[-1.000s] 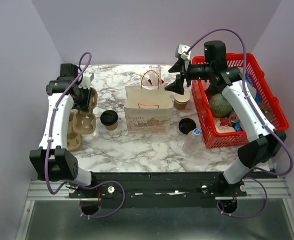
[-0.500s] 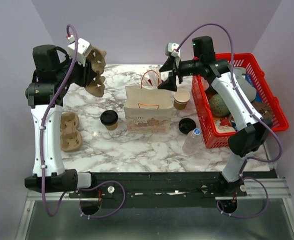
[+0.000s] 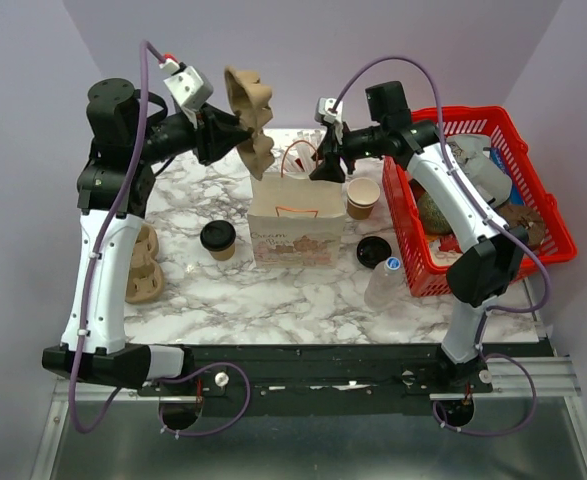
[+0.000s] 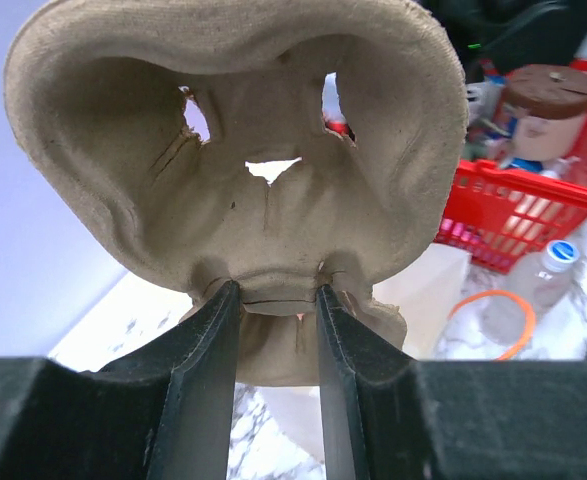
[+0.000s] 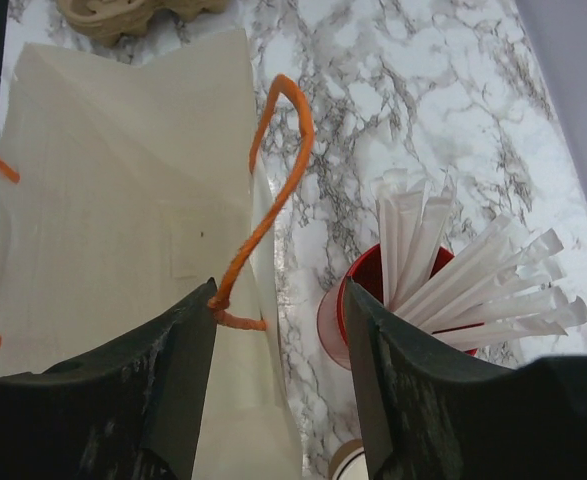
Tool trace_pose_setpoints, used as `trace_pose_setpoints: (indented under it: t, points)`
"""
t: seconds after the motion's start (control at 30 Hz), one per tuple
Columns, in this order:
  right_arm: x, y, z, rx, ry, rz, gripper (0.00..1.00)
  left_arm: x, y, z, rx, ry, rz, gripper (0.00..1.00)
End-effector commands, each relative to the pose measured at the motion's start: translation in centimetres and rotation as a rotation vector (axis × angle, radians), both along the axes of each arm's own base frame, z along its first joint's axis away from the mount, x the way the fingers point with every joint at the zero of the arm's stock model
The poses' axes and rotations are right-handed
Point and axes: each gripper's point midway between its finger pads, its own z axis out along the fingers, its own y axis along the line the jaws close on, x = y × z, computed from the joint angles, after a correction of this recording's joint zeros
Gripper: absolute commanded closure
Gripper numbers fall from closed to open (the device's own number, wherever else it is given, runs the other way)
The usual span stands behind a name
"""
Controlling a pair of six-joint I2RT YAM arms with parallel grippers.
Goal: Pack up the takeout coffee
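My left claw is clamped on the edge of a cardboard cup carrier and holds it high in the air, to the left above the paper bag. My right claw hangs over the bag's far edge, its jaws apart, with the orange handle between them. The takeout coffee stands on the table, near the bag's left side, and nothing touches it.

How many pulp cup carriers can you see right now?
2. One pulp carrier is gripped by the left fingers, raised beside the paper bag; a second carrier lies on the table, far left, partly behind the left arm, possibly a stack.
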Motion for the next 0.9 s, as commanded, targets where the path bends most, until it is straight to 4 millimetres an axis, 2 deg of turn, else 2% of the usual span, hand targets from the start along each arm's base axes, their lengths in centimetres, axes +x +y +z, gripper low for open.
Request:
trace_pose_setpoints:
  t: [0.0,0.13,0.27,0.37,0.47,0.53,0.67,0.87]
  points:
    - [1.1,-0.6,-1.1,-0.050,-0.004,-0.049,0.41,-1.7,-3.2,0.3,0.030,-0.080,-0.165,1.00]
    - [1.3,-1.0,-1.9,-0.082,-0.008,-0.060,0.51,-1.9,-4.7,-1.0,0.066,-0.070,-0.218,1.00]
    - [0.9,-1.3,-2.6,-0.099,0.003,-0.050,0.71,-2.0,-5.2,-2.3,0.093,-0.065,-0.246,1.00]
    - [0.3,-1.5,-2.7,-0.106,0.013,-0.039,0.80,-2.1,-5.6,-3.2,0.112,-0.051,-0.269,1.00]
    - [0.1,-1.5,-3.1,-0.125,0.049,-0.030,0.83,-2.0,-6.3,-4.3,0.130,-0.043,-0.298,1.00]
    - [0.0,-1.6,-3.3,-0.137,0.068,-0.027,0.98,-1.8,-6.9,-4.8,0.152,-0.053,-0.316,1.00]
    - [0.0,-1.7,-2.2,-0.132,0.050,-0.035,1.00,-2.6,-8.0,-5.8,0.180,-0.040,-0.363,1.00]
    - [-0.5,-1.7,-0.6,-0.104,0.035,-0.041,0.99,-3.4,-8.2,-7.5,0.249,-0.055,-0.394,1.00]
